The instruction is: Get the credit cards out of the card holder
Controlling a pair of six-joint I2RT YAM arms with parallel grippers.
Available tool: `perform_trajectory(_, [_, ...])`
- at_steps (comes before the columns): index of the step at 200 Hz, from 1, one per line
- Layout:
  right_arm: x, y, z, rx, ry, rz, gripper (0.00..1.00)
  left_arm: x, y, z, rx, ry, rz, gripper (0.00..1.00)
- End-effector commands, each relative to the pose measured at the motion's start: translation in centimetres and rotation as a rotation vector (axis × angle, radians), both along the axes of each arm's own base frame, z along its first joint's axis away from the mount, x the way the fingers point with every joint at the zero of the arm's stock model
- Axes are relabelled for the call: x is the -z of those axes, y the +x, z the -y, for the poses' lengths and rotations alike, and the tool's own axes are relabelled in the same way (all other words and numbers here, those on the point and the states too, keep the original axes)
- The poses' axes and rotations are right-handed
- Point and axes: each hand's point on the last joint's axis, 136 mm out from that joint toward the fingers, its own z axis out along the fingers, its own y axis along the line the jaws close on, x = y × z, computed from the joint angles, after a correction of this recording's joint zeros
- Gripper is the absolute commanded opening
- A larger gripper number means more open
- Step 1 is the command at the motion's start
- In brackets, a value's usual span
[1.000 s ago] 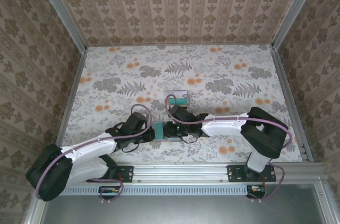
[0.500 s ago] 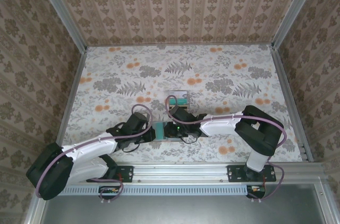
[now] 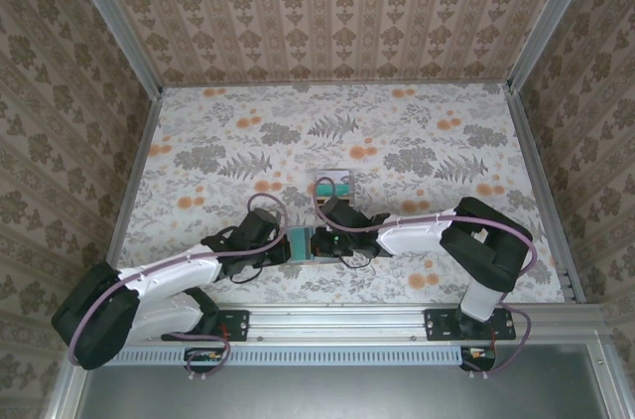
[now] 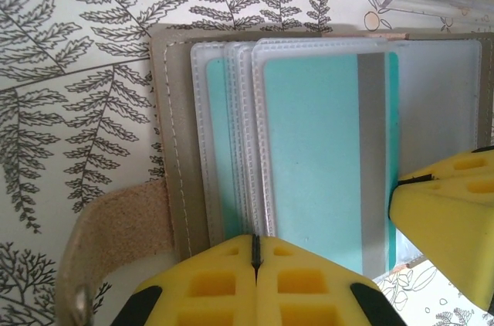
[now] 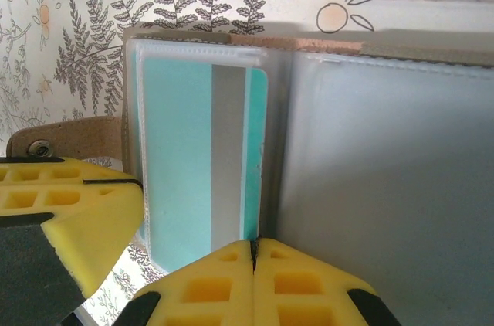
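**Left jaws closed at the holder's edge**

My left gripper [image 4: 255, 252] has its yellow fingers pressed together at the near edge of the card holder [image 4: 174, 110], where the clear sleeves fan out. A teal card [image 4: 312, 156] with a grey stripe sits in the top sleeve. The right gripper's yellow finger [image 4: 451, 214] touches that sleeve's edge.

Robot lab test booth, aluminium frame [image 3: 337, 318], damask wallpaper panels [image 3: 327, 2]; floral-print tabletop [image 3: 397, 131]

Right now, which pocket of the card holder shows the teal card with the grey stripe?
The clear pocket on the strap side of the card holder: the teal card fills it. The pocket across the fold looks blank blue-grey.
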Motion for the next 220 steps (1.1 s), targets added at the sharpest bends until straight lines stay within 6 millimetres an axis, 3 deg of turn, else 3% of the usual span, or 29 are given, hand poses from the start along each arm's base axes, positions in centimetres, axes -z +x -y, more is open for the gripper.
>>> perform_trajectory(1, [0.6, -0.5, 1.5, 0.023, -0.025, -0.026, 0.0, 1.7, -0.7, -1.8, -0.03, 0.103, -0.05, 0.0])
perform_trajectory(67, [0.2, -0.4, 1.9, 0.027, -0.014, -0.017, 0.0, 1.6, -0.7, -1.8, -0.031, 0.106, -0.049, 0.0])
perform_trajectory(96, [-0.1, -0.2, 1.3, 0.018, 0.025, -0.014, 0.14, 1.6, -0.7, -1.7, -0.027, 0.104, -0.048, 0.0])
perform_trajectory(122, [-0.3, 0.1, 0.7, 0.008, 0.052, -0.015, 0.17, 1.5, -0.7, -1.6, -0.022, 0.102, -0.047, 0.0])
perform_trajectory(220, [0.4, 0.4, -0.1, -0.004, 0.096, -0.04, 0.19, 1.6, -0.6, -1.6, -0.016, 0.104, -0.049, 0.0])
